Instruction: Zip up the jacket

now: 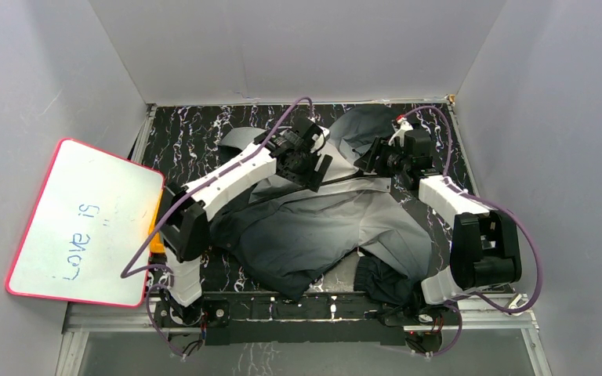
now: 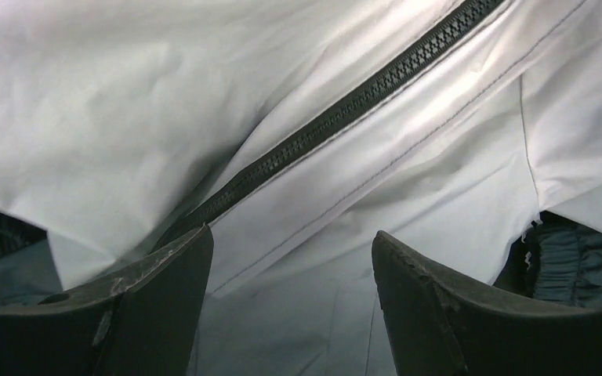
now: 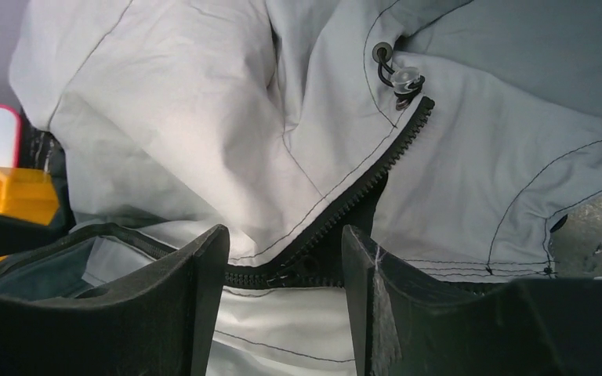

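The soft grey hooded jacket (image 1: 313, 235) is spread on the black marbled table (image 1: 196, 133). Both hands are spread. The dark slider (image 3: 284, 276) below the collar (image 3: 447, 172) should be gripped squarely by the right hand (image 3: 284, 235), the teeth (image 2: 337, 117) pinned by the left hand (image 2: 291, 235).

Overhead view looks down from behind the arms — both wrist views close on the zipper (image 2: 345, 106).

Jacket (image 1: 313, 227) fills the table (image 1: 196, 141) middle; whiteboard (image 1: 86, 223) crowds left.
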Motion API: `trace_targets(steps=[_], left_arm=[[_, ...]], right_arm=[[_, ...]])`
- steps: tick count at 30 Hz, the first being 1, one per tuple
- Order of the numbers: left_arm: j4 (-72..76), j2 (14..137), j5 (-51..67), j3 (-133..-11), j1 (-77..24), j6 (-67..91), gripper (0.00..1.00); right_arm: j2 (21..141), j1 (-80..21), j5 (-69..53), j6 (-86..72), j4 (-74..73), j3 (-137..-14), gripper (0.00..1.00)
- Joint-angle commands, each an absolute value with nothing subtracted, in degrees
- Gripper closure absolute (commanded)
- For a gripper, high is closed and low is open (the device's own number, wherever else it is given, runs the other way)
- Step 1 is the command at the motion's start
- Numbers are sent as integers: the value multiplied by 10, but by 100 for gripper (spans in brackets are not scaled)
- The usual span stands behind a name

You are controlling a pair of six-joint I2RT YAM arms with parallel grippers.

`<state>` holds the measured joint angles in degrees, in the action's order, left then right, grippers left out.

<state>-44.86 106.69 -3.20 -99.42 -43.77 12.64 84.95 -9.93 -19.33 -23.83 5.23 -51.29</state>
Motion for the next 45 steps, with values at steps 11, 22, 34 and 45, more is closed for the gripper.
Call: trace_targets(steps=[11,22,34,45], left_arm=[[-398,1114,25,-1024,-435,124,28],[-388,1111,8,-996,-435,129,28],[-380,1117,8,-980,-435,134,28],[-379,1120,-10,-983,-435,135,29]], right_arm=[[883,-62,-338,-289,167,-484,41],[888,-62,-365,-308,193,-463,47],[846,-57,-334,-306,172,-453,65],[827,-54,-321,-306,162,-436,74]])
